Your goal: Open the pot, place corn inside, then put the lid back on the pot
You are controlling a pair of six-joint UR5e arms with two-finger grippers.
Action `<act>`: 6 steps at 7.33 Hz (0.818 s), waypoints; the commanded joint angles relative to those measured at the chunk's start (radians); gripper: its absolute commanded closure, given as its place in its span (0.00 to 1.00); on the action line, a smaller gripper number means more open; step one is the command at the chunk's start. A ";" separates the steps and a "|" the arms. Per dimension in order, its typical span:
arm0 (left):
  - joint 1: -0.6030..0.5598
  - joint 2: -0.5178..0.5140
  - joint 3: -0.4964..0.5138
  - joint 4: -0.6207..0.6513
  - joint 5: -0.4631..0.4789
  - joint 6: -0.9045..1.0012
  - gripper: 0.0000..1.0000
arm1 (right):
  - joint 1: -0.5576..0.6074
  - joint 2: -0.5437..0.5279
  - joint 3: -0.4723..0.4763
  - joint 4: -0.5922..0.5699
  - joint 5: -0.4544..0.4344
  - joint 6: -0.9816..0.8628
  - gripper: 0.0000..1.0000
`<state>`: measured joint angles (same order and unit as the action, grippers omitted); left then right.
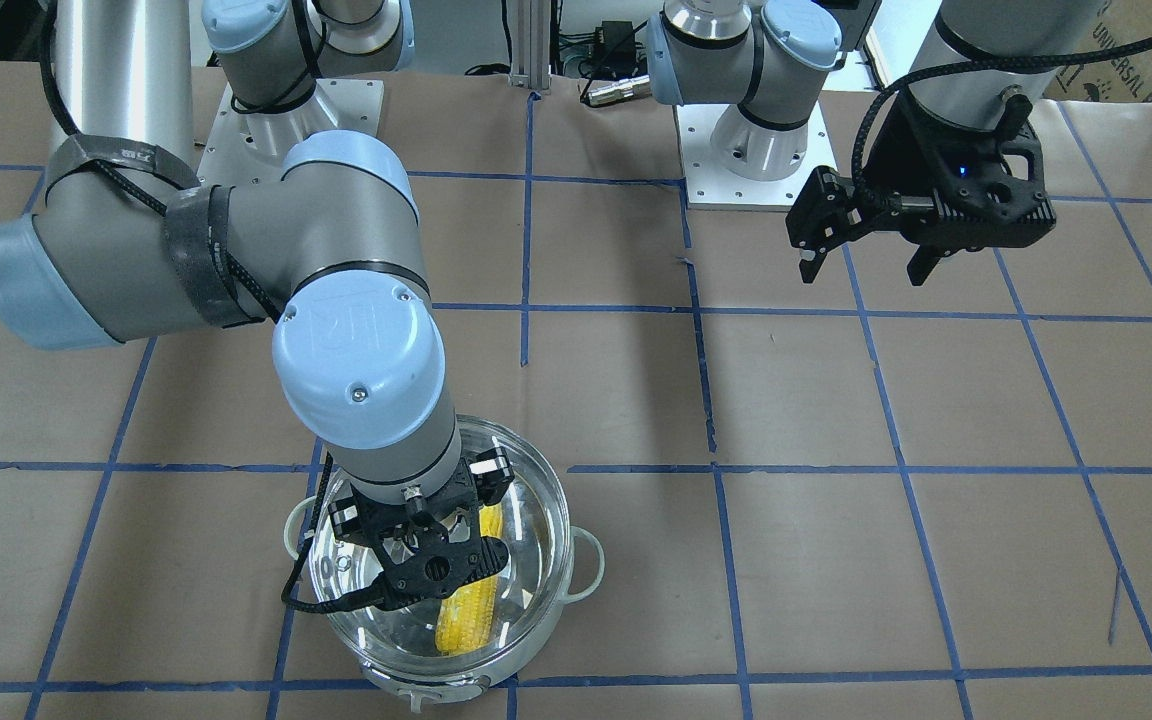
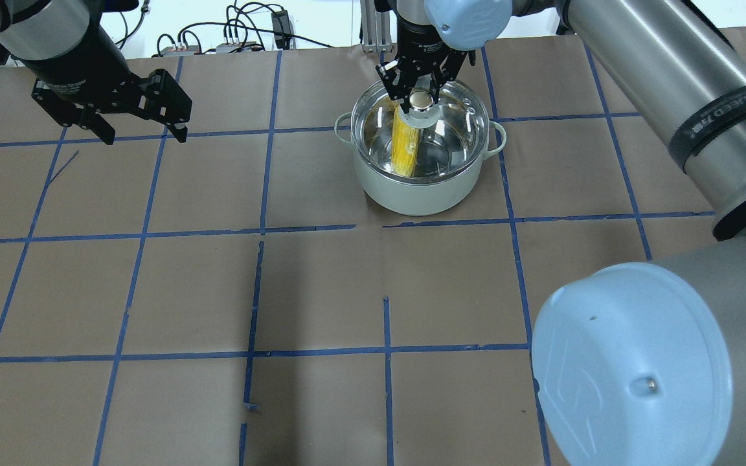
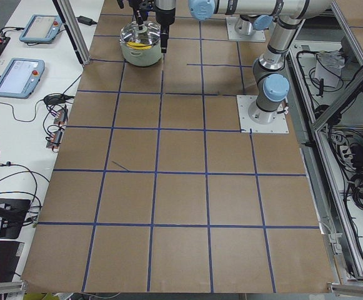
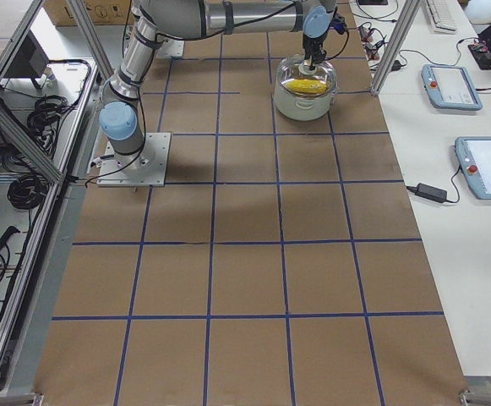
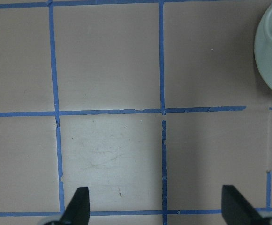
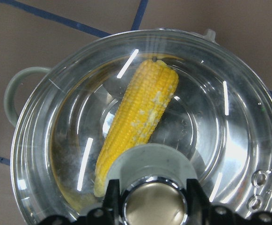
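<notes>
The pot has a pale grey-green outer wall, a shiny inside and loop handles. It stands at the far middle of the table. The yellow corn lies inside it, also seen in the right wrist view. The clear glass lid is held just above the pot's rim. My right gripper is straight above the pot, its fingers closed against both sides of the lid's knob. My left gripper hangs open and empty over bare table, far to the pot's left.
Brown paper with blue tape lines covers the table. The right arm's elbow looms over the near right. Cables and plugs lie beyond the far edge. Tablets rest on a side bench.
</notes>
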<state>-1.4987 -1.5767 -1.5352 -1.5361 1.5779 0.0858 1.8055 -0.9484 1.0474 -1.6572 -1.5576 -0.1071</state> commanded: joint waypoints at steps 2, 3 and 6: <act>0.000 0.006 -0.011 0.007 0.001 0.000 0.00 | -0.003 0.013 -0.004 -0.007 0.001 0.000 0.66; 0.000 0.006 -0.011 0.007 -0.001 0.000 0.00 | -0.003 0.016 -0.004 -0.012 0.001 0.000 0.66; 0.000 0.004 -0.013 0.008 -0.001 0.009 0.00 | -0.002 0.014 -0.004 -0.012 0.001 0.003 0.66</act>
<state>-1.4987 -1.5721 -1.5474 -1.5290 1.5770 0.0939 1.8026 -0.9334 1.0431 -1.6691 -1.5560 -0.1057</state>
